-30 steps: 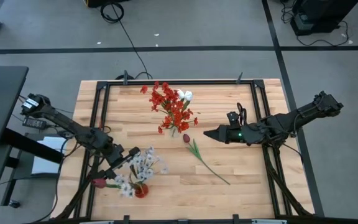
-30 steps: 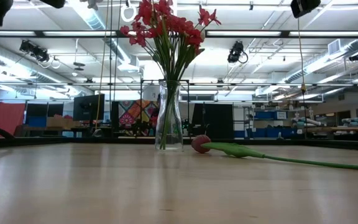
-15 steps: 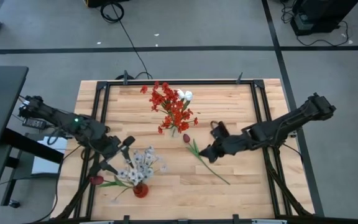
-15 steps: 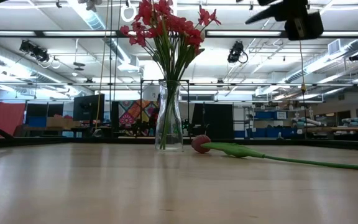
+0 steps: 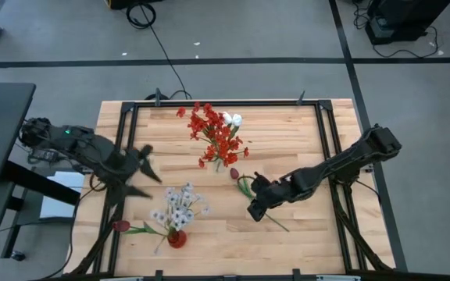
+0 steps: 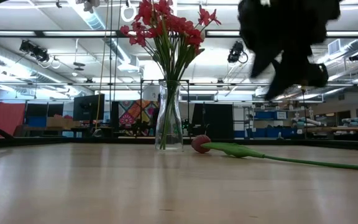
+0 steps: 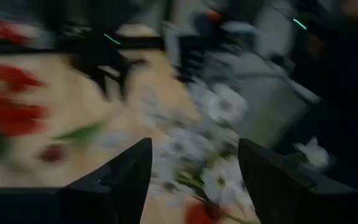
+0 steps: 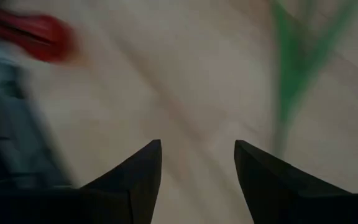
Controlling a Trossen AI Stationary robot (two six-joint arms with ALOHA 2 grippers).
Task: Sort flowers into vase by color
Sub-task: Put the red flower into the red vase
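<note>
Red flowers (image 5: 216, 134) stand sorted in the vase (image 6: 169, 117); a dark red tulip (image 5: 234, 173) remains on the bench (image 5: 303, 133). Right gripper (image 5: 254, 211) open, empty; left gripper (image 5: 143, 165) open, empty.

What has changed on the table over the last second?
The right tool came down to hang, open, over the lying dark red tulip's stem. The left tool, open and empty, pulled away from the white flowers, upward. Tulip and both bouquets stayed put.
</note>
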